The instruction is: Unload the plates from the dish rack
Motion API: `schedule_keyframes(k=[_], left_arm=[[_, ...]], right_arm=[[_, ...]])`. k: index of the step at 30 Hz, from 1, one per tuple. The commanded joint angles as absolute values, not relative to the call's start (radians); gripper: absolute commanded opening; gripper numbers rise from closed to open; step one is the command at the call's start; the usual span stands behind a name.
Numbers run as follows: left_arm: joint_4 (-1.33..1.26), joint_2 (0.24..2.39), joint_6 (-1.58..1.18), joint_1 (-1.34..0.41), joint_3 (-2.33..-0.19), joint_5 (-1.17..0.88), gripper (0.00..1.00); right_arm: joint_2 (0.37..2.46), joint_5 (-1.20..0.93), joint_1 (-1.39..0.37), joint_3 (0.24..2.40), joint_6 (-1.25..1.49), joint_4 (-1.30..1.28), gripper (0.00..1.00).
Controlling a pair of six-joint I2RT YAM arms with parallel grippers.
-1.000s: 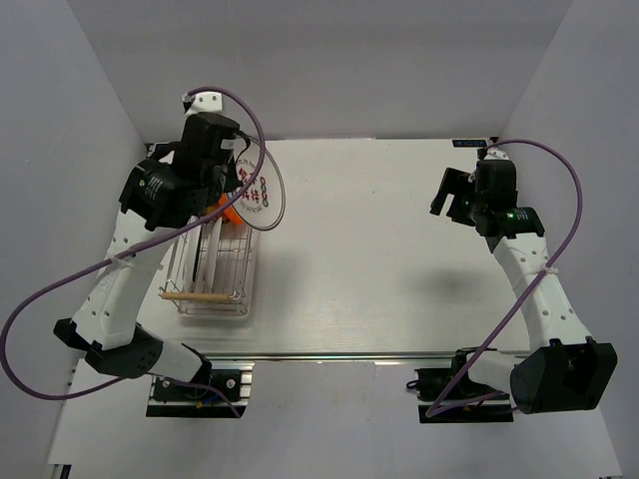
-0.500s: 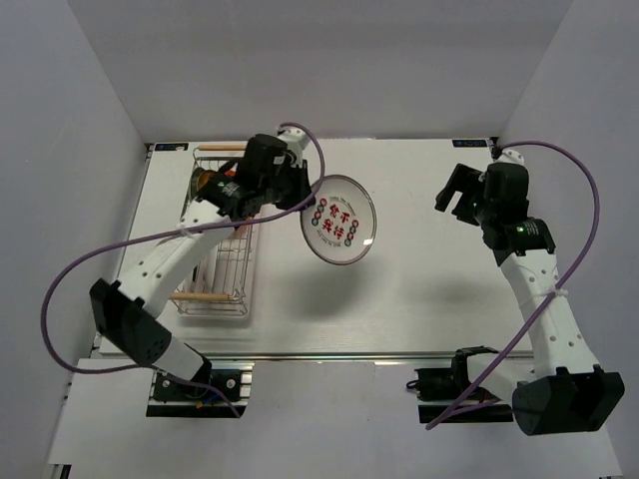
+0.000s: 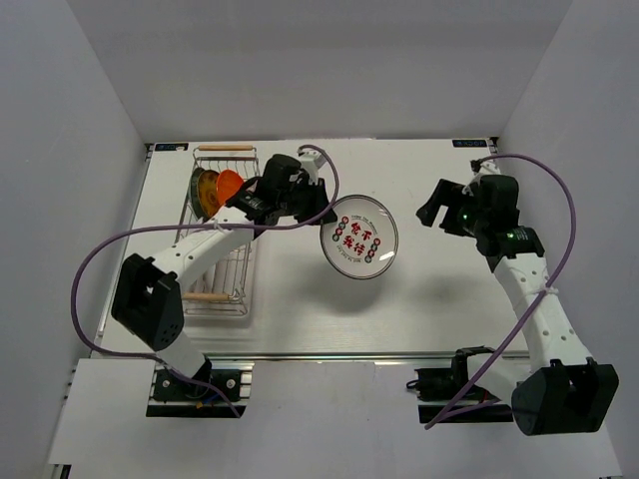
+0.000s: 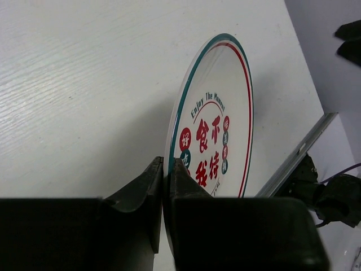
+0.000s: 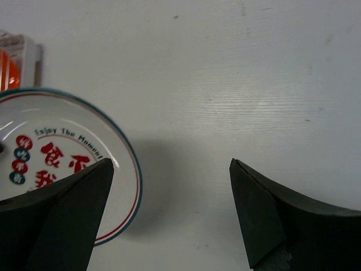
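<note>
Clamped red-lettered white plate (image 3: 358, 237) in left gripper (image 4: 167, 166), clear of dish rack (image 3: 240, 269), with right gripper (image 5: 171, 164) spread empty; left orange plates (image 3: 226, 186) racked.

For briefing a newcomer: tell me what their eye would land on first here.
First is the white plate with red characters, pinched by its rim in the left pincer and held tilted above the middle of the table. Next come the right pincer, open and empty to the plate's right, and the dish rack at the table's left side, with an orange plate standing in it.
</note>
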State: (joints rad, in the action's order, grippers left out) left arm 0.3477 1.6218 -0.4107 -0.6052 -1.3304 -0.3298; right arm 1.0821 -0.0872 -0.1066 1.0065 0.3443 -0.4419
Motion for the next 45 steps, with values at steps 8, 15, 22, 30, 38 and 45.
schedule_keyframes(k=[8, 15, 22, 30, 38, 45], left_arm=[[0.15, 1.436, -0.479, -0.589, -1.246, -0.44, 0.0], [0.12, 1.407, -0.497, -0.589, -1.241, -0.488, 0.0], [0.305, 1.463, -0.48, -0.589, -1.353, -0.405, 0.62], [0.675, 1.414, -0.442, -0.6, -1.489, 0.125, 0.98], [0.991, 1.296, -0.547, -0.588, -1.467, 0.504, 0.98], [1.077, 1.207, -0.592, -0.588, -1.417, 0.584, 0.98]], right_arm=[[1.137, -0.767, -0.107, 0.879, 0.235, -0.177, 0.84], [1.166, -0.822, -0.109, 0.888, 0.233, -0.195, 0.33], [1.173, -0.757, -0.104, 0.92, 0.268, -0.212, 0.0], [1.279, -0.428, -0.032, 0.988, 0.373, -0.351, 0.0], [1.371, -0.275, 0.104, 0.956, 0.448, -0.322, 0.0], [1.436, -0.334, 0.19, 0.873, 0.477, -0.183, 0.0]])
